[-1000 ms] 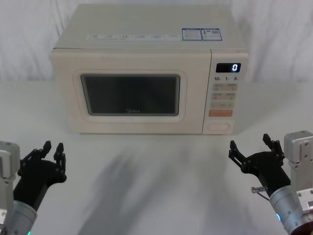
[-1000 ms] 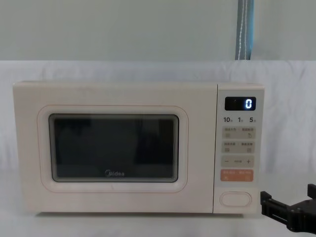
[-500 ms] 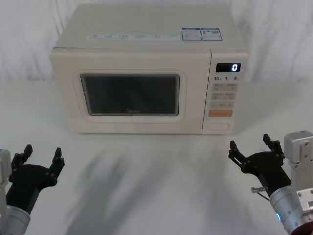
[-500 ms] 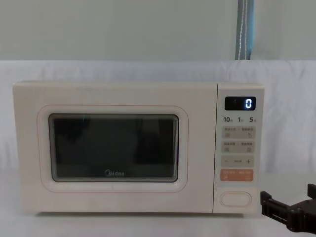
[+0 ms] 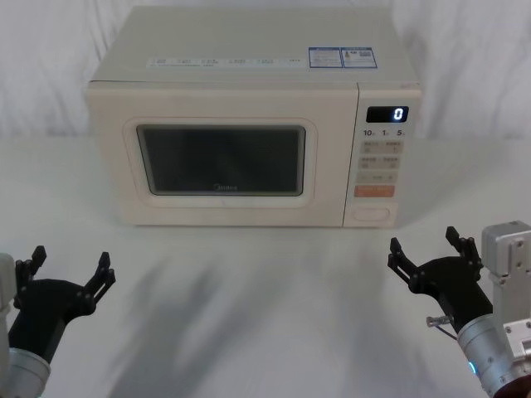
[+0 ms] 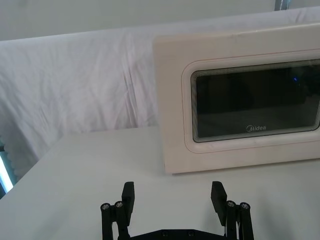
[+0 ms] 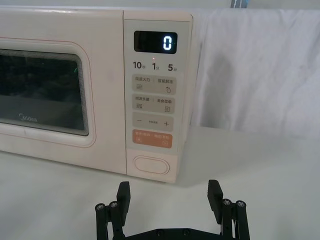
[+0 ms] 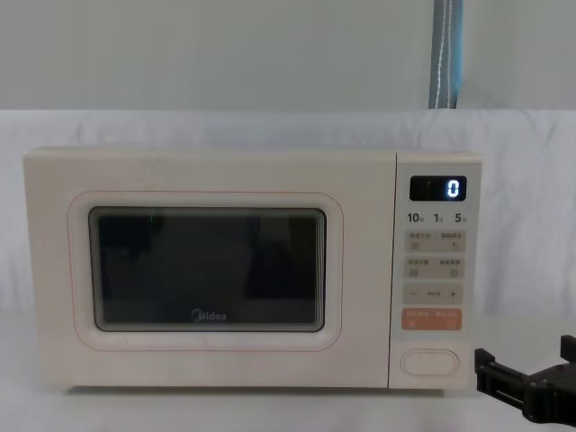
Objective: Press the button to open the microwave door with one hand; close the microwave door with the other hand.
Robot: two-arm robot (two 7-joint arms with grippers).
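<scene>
Button (image 7: 152, 164) sits untouched at the panel's bottom, under the orange key (image 7: 152, 139), beside the shut microwave door (image 5: 224, 157), so the right gripper (image 7: 169, 196), fingers spread wide like the left gripper (image 6: 172, 196), risks hitting that key if it reaches high.

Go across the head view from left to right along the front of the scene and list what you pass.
Black left gripper, open, low over the white table → large cream microwave door with dark window, shut → wide oval cream button at the panel's foot → black right gripper, open.
</scene>
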